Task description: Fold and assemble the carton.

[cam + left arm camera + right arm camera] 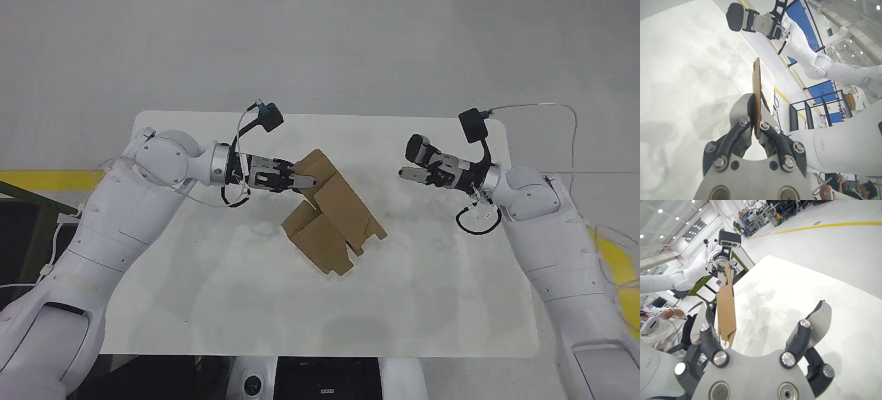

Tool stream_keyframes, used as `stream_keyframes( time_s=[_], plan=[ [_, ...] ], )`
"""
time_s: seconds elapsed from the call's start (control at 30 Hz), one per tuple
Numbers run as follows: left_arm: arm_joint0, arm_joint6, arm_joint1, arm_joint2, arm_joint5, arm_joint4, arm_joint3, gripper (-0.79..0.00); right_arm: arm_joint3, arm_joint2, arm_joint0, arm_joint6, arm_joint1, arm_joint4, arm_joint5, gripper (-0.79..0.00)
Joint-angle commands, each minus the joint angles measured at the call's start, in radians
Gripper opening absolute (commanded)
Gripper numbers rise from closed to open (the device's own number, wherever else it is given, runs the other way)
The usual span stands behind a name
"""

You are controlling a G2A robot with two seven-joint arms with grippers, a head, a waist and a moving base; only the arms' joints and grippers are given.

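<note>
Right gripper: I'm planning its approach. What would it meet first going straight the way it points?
Probably the carton, near the end the left gripper clamps; depth is unclear, so it might pass just beside it.

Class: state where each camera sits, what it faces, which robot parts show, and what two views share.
Top view: above the arms, looking down at the table; both arms show.
Left wrist view: on the left wrist, looking along the left end effector, shut on the carton's edge.
Right wrist view: on the right wrist, looking past the open right end effector toward the carton.
Shared: both wrist views show the carton.
</note>
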Motion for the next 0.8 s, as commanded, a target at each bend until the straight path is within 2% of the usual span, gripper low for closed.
stream_keyframes(
  time_s=[0.0, 0.23, 0.6, 0.63, 0.67, 0.7, 0.77],
  plan=[
    [-0.004, -0.003, 0.008, 0.016, 0.003, -0.005, -0.017, -0.785, -0.003, -0.045, 0.015, 0.016, 0.005, 0.029, 0.022, 0.0],
    [-0.03, -0.002, 0.041, 0.081, 0.003, -0.045, -0.07, -0.785, -0.021, -0.237, 0.092, 0.054, 0.03, 0.113, 0.059, 0.0],
    [-0.086, 0.034, 0.079, 0.163, -0.034, -0.081, -0.069, -0.785, -0.04, -0.546, 0.222, -0.022, 0.084, 0.189, -0.017, 0.0],
    [-0.091, 0.036, 0.082, 0.17, -0.036, -0.085, -0.068, -0.785, -0.037, -0.573, 0.235, -0.031, 0.087, 0.198, -0.026, -0.031],
    [-0.095, 0.038, 0.084, 0.178, -0.038, -0.092, -0.067, -0.785, -0.034, -0.6, 0.247, -0.04, 0.09, 0.209, -0.035, -0.123],
    [-0.099, 0.04, 0.086, 0.186, -0.04, -0.098, -0.069, -0.785, -0.031, -0.627, 0.26, -0.049, 0.093, 0.219, -0.044, -0.166],
    [-0.107, 0.042, 0.09, 0.205, -0.042, -0.098, -0.076, -0.785, -0.031, -0.678, 0.289, -0.055, 0.097, 0.238, -0.05, -0.212]
  ],
)
